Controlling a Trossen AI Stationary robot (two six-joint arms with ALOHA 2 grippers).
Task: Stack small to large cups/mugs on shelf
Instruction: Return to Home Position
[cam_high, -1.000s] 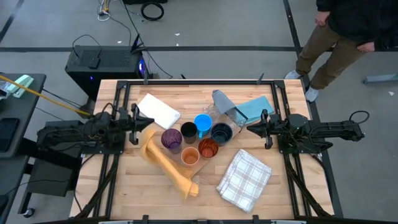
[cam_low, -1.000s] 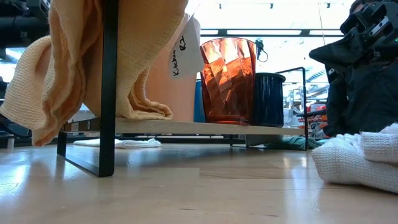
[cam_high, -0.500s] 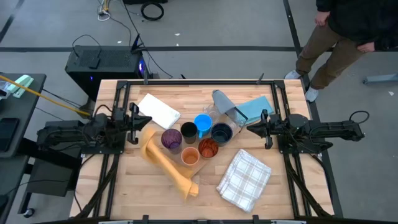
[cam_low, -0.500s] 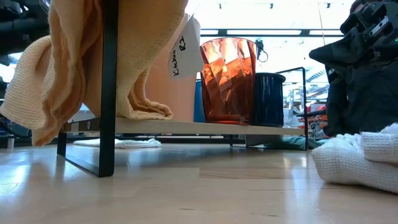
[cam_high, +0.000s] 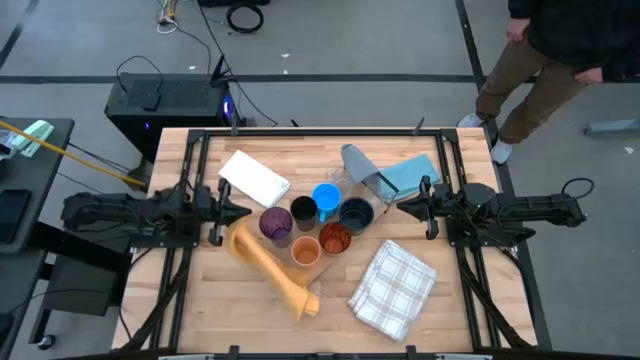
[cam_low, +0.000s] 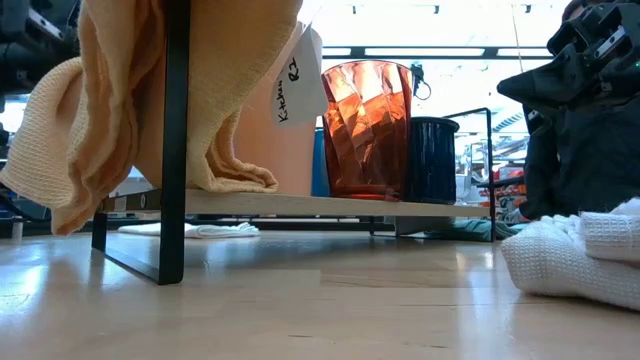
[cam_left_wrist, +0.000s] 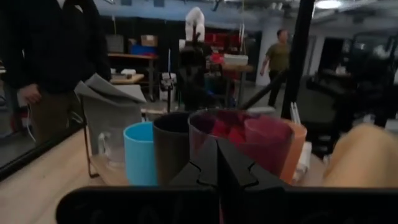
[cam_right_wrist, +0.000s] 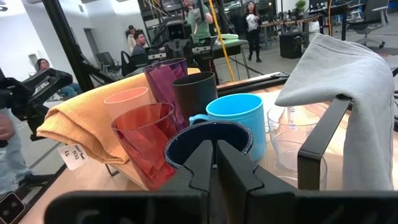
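Cups (cam_low: 366, 130) on shelf (cam_low: 300, 204), tag (cam_low: 290, 85) "R2"

table (cam_high: 230, 310) is showing pale butcher-block wood, satin finish, throwing soft reflections. shelf (cam_low: 330, 205) is pairing a wood board with matt black metal legs. red-tinted cup (cam_low: 366, 130) is reading as glossy, faceted, translucent plastic. dark navy mug (cam_low: 432, 160) is shining like glaze. orange cloth (cam_low: 120, 100) is showing a rough waffle weave, and its paper tag (cam_low: 290, 75) is looking matt. clear cups (cam_right_wrist: 292, 146) are looking smooth and transparent.
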